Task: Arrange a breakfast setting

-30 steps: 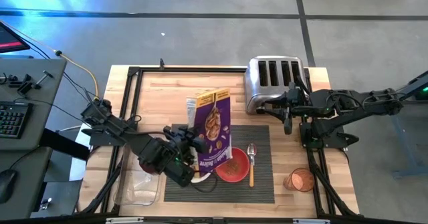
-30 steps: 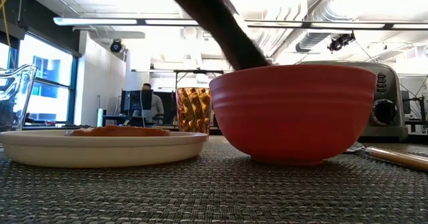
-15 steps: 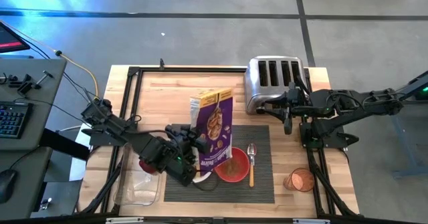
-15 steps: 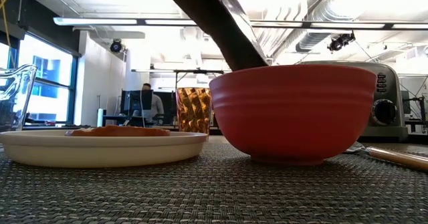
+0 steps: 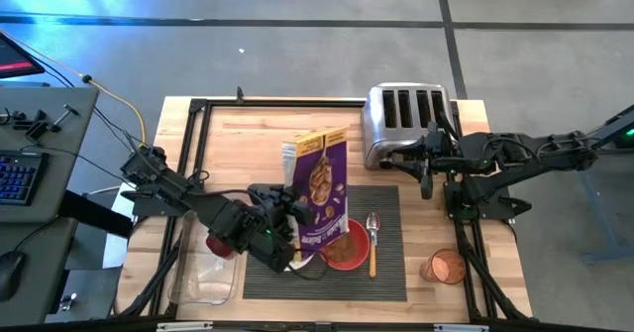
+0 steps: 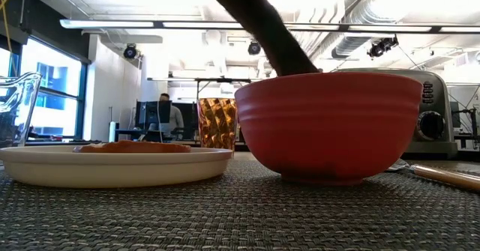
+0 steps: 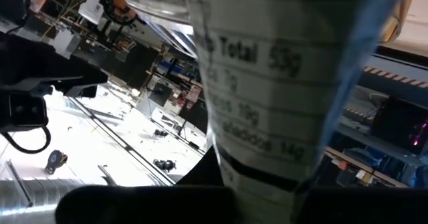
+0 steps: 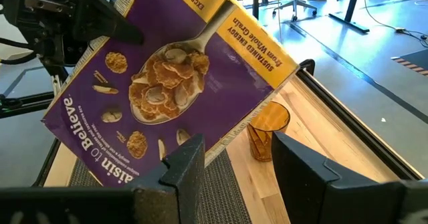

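Observation:
My left gripper (image 5: pixel 284 225) is shut on a purple cereal box (image 5: pixel 319 188), held tilted above the red bowl (image 5: pixel 349 245). The bowl's inside looks brown. The bowl, a wooden-handled spoon (image 5: pixel 372 243) and a white plate (image 6: pixel 112 165) with a bagel half (image 6: pixel 133 147) rest on the dark ribbed mat (image 5: pixel 386 273). In the high view my left arm hides most of the plate. An amber glass stands on the wood right of the mat. My right gripper (image 5: pixel 427 173) is open and empty in front of the toaster; its wrist view (image 8: pixel 234 170) looks at the box. My left gripper holds the cereal box by its narrow printed side panel (image 7: pixel 267 150), in the box's lower half, coming from the table's left. The box is lifted clear and tilted, its yellow top (image 8: pixel 247 30) leaning toward the far side. Its lower end (image 6: pixel 289 52) reaches to the bowl's rim.
A chrome four-slot toaster (image 5: pixel 406 124) stands at the back right. An amber glass (image 8: pixel 267 134) stands on the wood beyond the box. A clear plastic tray (image 5: pixel 203 277) sits at the near left. A person sits at a desk far behind the table (image 6: pixel 166 116).
My left gripper has moved a little toward the table's right with the cereal box. The box's lower end now covers more of the red bowl's left side, and the box has turned slightly. The right arm has kept still.

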